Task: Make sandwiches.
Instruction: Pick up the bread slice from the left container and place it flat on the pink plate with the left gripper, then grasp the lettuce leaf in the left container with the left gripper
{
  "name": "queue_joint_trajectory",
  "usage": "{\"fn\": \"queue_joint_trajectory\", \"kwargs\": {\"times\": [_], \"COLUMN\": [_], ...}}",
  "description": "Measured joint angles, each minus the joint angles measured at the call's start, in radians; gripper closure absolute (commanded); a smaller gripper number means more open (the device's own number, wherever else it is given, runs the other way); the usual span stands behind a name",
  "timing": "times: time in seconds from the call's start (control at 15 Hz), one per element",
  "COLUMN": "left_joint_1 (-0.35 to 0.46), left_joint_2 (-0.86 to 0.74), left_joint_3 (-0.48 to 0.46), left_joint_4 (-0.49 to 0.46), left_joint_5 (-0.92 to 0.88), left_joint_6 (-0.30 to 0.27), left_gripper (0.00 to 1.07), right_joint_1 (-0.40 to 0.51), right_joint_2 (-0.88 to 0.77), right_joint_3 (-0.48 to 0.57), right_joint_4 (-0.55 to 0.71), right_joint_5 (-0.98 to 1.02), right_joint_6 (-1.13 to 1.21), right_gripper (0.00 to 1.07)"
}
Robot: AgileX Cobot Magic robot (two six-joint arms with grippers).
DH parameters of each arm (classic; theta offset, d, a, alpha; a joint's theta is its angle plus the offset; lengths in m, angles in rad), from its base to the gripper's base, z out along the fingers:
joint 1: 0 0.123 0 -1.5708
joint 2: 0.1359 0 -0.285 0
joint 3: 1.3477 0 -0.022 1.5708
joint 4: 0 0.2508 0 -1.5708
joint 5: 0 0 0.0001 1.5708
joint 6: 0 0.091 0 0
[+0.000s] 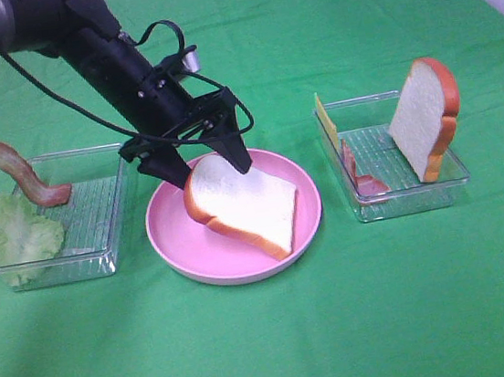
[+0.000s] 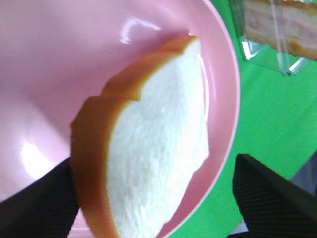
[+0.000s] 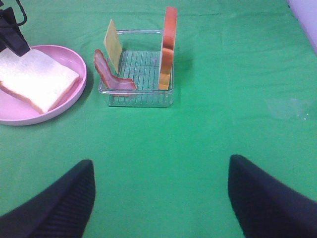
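Left pincer (image 1: pixel 210 175) astride bread (image 1: pixel 250 207), trays (image 1: pixel 59 265) (image 1: pixel 410 204) alongside

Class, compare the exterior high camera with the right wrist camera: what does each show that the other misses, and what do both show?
Only the exterior high view: the left tray with a lettuce leaf and a bacon strip.
Only the right wrist view: the right tool, open above the green cloth.
Both: the pink plate with a bread slice lying on it, the left tool at that slice, and the right tray holding a cheese square, a red-brown strip and an upright bread slice.
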Motion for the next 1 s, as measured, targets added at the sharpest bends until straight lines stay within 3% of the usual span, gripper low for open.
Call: {"fn": "queue_joint_trajectory", "kwargs": {"times": [0.27,0.33,0.6,0.8,1.0], "left_joint_1": [0.000,0.000,0.000,0.018,0.123], "left_joint_2": [-0.036,-0.063,-0.205,-0.337,-0.500], "left_joint_3": [-0.141,-0.161,-0.151,-0.047,0.168], "left_joint_4": [0.249,0.363,0.571,0.639,0.637], "left_joint_5": [0.028,0.031,0.033,0.033,0.033], "left_joint_6": [-0.113,-0.170,-0.244,-0.282,-0.316], "left_gripper": [0.28,0.28,0.28,0.28,0.28], "right_joint_1": [0.000,0.000,0.000,0.000,0.000], "right_joint_2": [0.000,0.000,0.000,0.000,0.000], "right_joint_3": [0.000,0.000,0.000,0.000,0.000], "right_joint_4": [0.000,0.000,0.000,0.000,0.000], "right_joint_5": [0.000,0.000,0.000,0.000,0.000], "right_joint_6": [0.000,0.000,0.000,0.000,0.000], "right_gripper": [0.36,0.36,0.36,0.36,0.36]}}
